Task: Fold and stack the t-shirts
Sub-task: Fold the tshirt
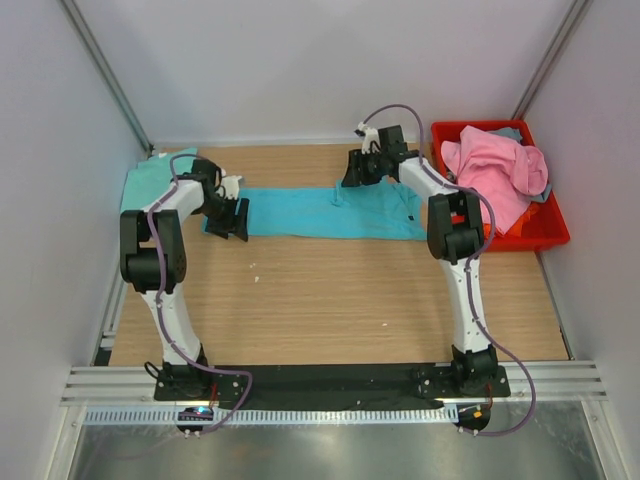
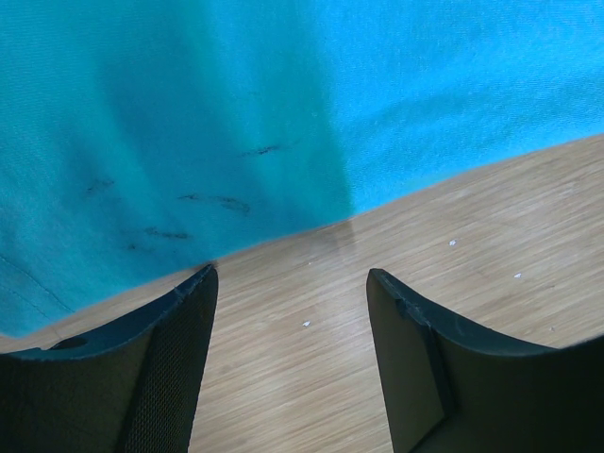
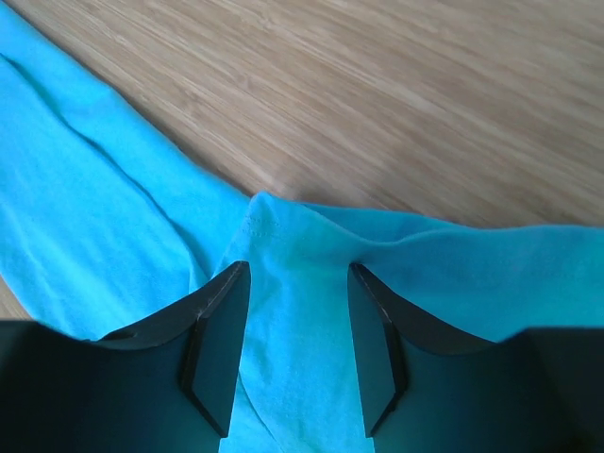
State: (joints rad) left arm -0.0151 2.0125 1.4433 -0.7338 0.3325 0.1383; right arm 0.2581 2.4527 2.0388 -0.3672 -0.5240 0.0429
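Observation:
A turquoise-blue t-shirt lies folded into a long strip across the far half of the table. My left gripper hangs at the strip's left end. In the left wrist view it is open over bare wood, just short of the shirt's edge. My right gripper sits at the strip's far edge. Its jaws stand open on either side of a raised fold of the turquoise cloth. A mint-green t-shirt lies at the far left. A pink t-shirt is heaped in the bin, over a grey-blue one.
A red plastic bin stands at the far right of the table beside the right arm. White walls close in the table on the left, back and right. Bare wood stretches between the shirt and the arm bases.

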